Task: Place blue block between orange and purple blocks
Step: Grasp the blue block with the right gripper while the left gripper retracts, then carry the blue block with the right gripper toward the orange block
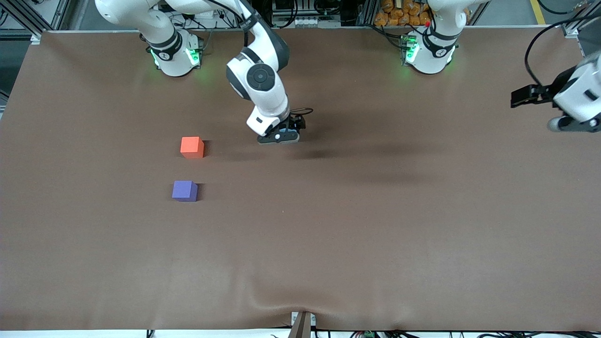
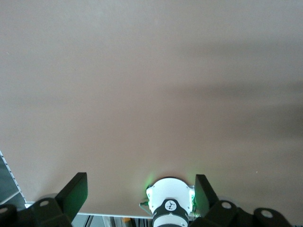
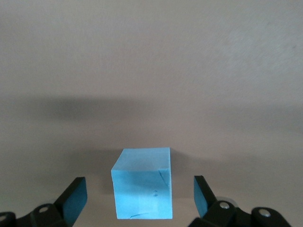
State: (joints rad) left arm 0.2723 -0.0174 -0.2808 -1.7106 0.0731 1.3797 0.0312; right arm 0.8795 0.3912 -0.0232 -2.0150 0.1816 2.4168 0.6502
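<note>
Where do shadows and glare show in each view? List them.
Front view: soft dark shadows on the brown table cover beside the right hand; green base lights glow. Right wrist view: shadow band above the blue block, no glare. Left wrist view: faint shadow streaks, green glow at the arm base.

Bright, even overhead light; soft arm shadows smear the table (image 1: 375, 234).

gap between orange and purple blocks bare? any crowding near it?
Yes: bare brown table shows between the orange block and purple block. Only crowding: the right gripper, open, still above the blue block. The left gripper moves open high over its table end.
</note>
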